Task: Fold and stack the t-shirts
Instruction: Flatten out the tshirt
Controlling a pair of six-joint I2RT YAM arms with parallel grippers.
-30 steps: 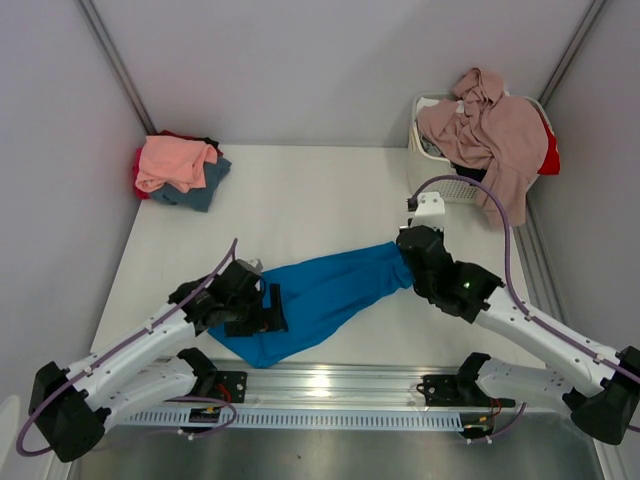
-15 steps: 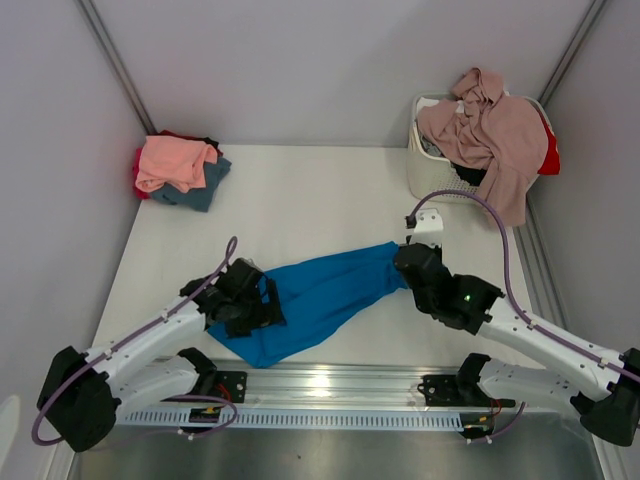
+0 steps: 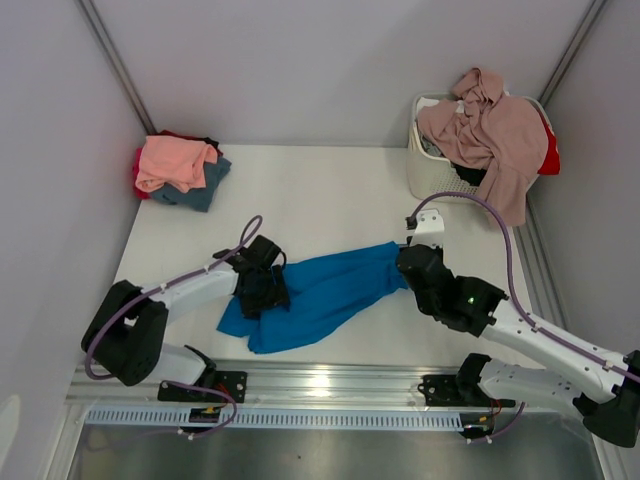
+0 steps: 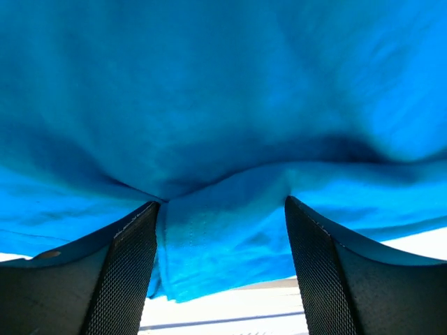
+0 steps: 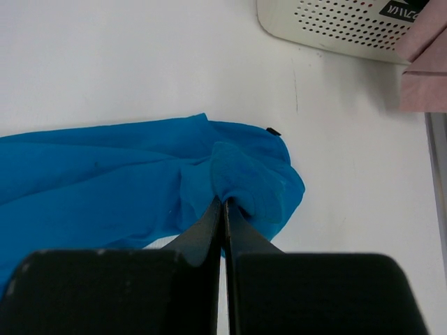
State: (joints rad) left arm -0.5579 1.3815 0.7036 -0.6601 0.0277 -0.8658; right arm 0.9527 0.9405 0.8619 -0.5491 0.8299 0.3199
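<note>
Left end effector spread wide, bright blue t-shirt bunched between its fingers. Right end effector pinched tight on the shirt's other end. Shirt lies on counter between them. Far beyond left one: salmon pink t-shirt atop a pile.

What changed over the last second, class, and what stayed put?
The left gripper swung away from the near edge and down onto the left end of the blue shirt. The right gripper stayed pinched on the shirt's right end; the stack and basket did not move.
</note>
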